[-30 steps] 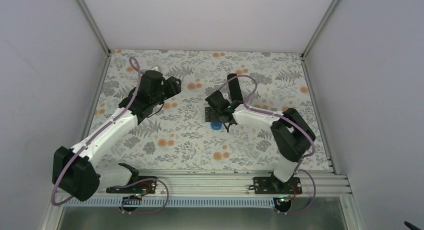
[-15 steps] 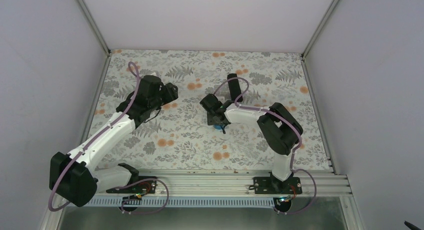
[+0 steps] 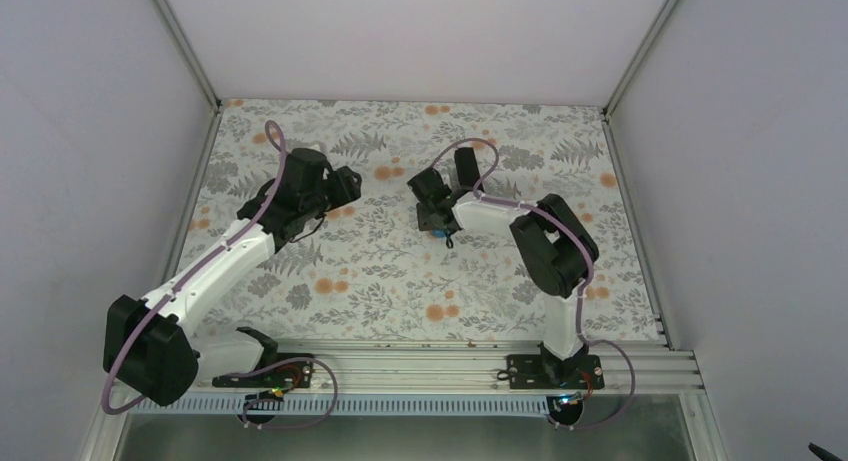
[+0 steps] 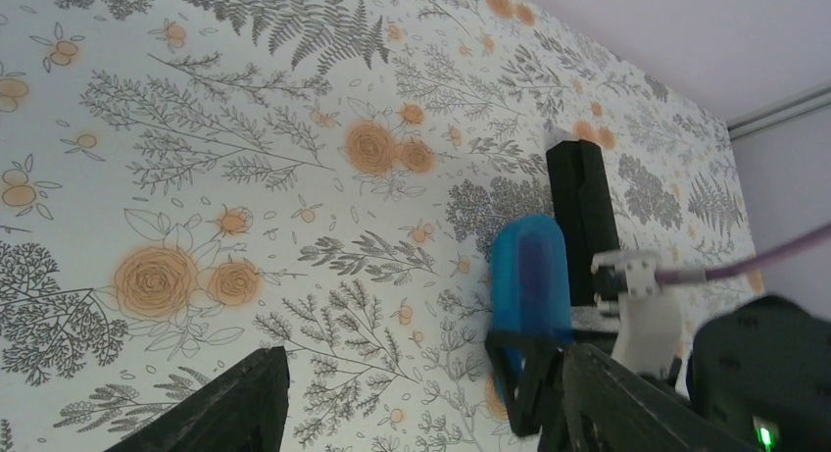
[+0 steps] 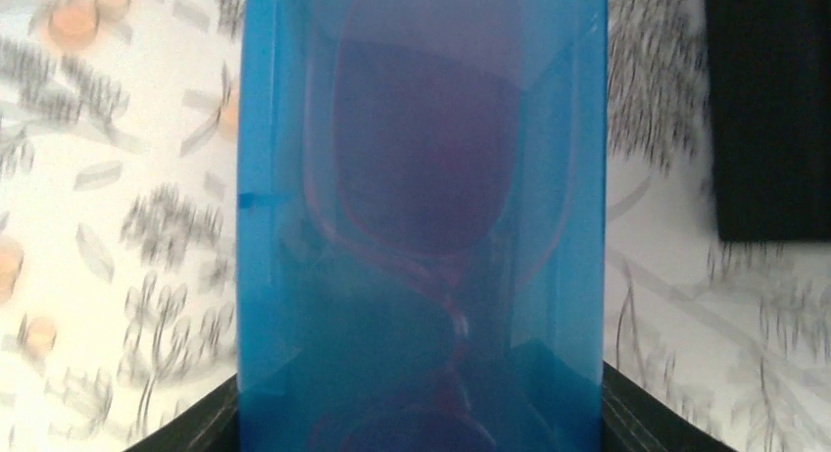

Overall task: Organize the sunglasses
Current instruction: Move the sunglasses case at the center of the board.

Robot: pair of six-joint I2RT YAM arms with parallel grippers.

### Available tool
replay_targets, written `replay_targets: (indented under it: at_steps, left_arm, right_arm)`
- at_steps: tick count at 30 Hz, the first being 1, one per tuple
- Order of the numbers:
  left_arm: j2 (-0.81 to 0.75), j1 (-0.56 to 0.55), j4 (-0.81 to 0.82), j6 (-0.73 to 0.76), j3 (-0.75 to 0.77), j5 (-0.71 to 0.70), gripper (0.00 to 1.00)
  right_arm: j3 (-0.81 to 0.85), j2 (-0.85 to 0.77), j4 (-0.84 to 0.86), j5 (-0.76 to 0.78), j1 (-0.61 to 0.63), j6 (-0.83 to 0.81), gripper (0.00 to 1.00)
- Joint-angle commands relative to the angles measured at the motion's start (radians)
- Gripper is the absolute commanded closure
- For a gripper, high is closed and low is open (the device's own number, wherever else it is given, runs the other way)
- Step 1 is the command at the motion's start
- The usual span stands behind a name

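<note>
The right claw (image 5: 421, 405) was clenched on a glossy blue case (image 5: 269, 276), one black finger pressed against each long side. The case was a smooth, translucent plastic shell with rounded ends. In the left wrist view it lay flat on the worktop in that grip.

Through the case's tinted wall the sunglasses (image 5: 421, 158) showed, lying inside it. A thin pink-red frame line curved round a dark oval lens, and a second rim was just visible below the first.

Just beyond the case lay a matte black block (image 4: 580, 207), long and squared with bevelled corners. Whether it touched the case could not be told.

The left claw (image 4: 421, 369) was well to the left of the case. Its two dark angular fingers were spread wide with nothing between them.

Under the case, the worktop (image 3: 380, 271) wore a flat printed covering of grey ferns and orange blossoms on white.
</note>
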Motion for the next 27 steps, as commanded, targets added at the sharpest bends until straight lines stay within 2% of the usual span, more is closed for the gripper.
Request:
replay_targets:
  at_steps: [1,12,14,18,19,22,27]
  left_arm:
    - [0.009,0.004,0.017,0.022,0.031,0.024,0.31]
    - [0.023,0.004,0.014,0.064,0.04,0.021,0.3]
    - [0.027,0.004,0.005,0.08,0.053,0.014,0.3]
    - [0.022,0.004,-0.02,0.115,0.086,-0.009,0.29]
    - [0.018,0.004,-0.031,0.122,0.097,-0.018,0.26]
    - [-0.008,0.004,-0.055,0.165,0.127,-0.055,0.23]
    - [-0.062,0.004,-0.131,0.211,0.185,-0.125,0.17]
  right_arm:
    - [0.079,0.073,0.104,-0.005,-0.062,-0.12,0.4]
    - [0.195,0.175,0.143,-0.016,-0.138,-0.203,0.38]
    - [0.197,0.162,0.148,-0.048,-0.139,-0.215,0.32]
    - [0.176,0.093,0.16,-0.102,-0.14,-0.216,0.08]
    - [0.175,0.069,0.16,-0.12,-0.14,-0.218,0.04]
    - [0.169,-0.005,0.15,-0.154,-0.141,-0.236,0.0]
    - [0.083,-0.197,0.12,-0.103,-0.142,-0.198,0.0]
